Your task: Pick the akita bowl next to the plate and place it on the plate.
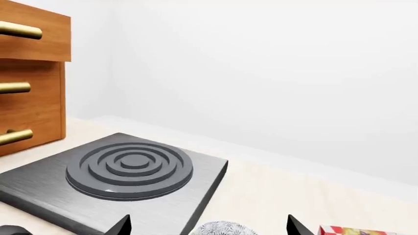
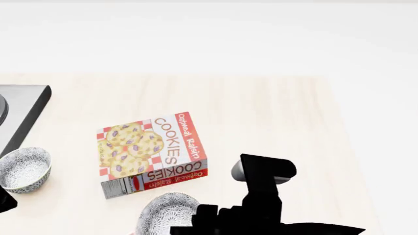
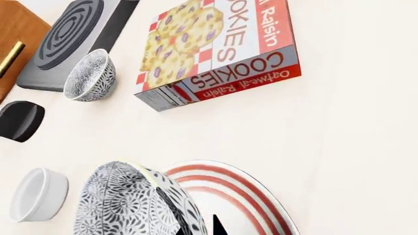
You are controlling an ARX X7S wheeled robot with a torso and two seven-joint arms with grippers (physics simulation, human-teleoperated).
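1. My right gripper [image 3: 207,226] pinches the rim of the akita bowl [image 3: 127,205], held tilted over the plate [image 3: 228,193].
2. My left gripper [image 1: 207,226] stands wide, holding nothing.
3. A second patterned bowl [image 2: 25,169] sits near the stove [image 1: 111,181], beside the cookie box [image 2: 153,152].
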